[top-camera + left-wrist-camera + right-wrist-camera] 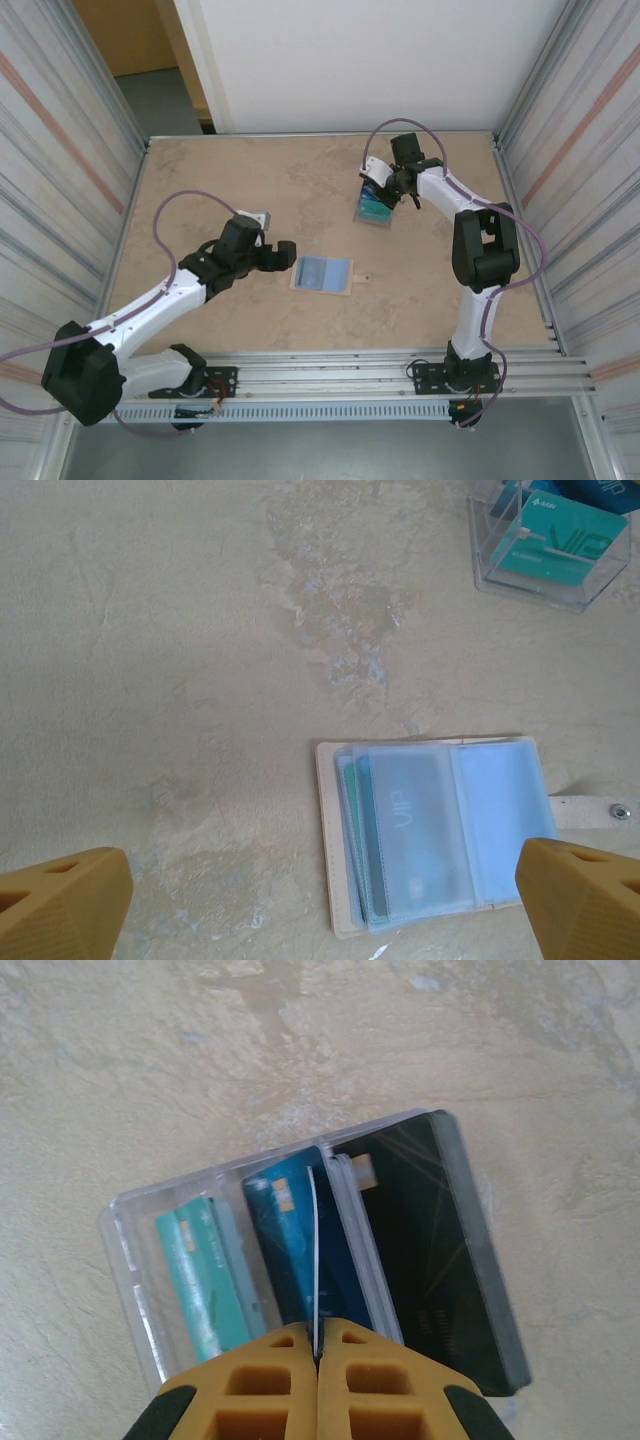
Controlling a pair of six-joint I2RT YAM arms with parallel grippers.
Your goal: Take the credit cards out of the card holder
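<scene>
Both jaws of the right end effector (317, 1348) pinch one credit card (314, 1250) edge-on at the clear box (135, 1260), far right; released crooked, it could snag a divider (358, 1230). The left end effector (320, 905) gapes above the card holder (327, 820), open on the middle of the tabletop (150, 630), cards (405, 830) inside.

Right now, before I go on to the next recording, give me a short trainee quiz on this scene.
1. True or false: the holder lies open on the table.
2. The right fingers are: A open; B shut on a card; C shut on nothing.
3. Fill in: the box has a teal card at one end and a ___ one at the other.
Key: 1 true; 2 B; 3 black card.
</scene>
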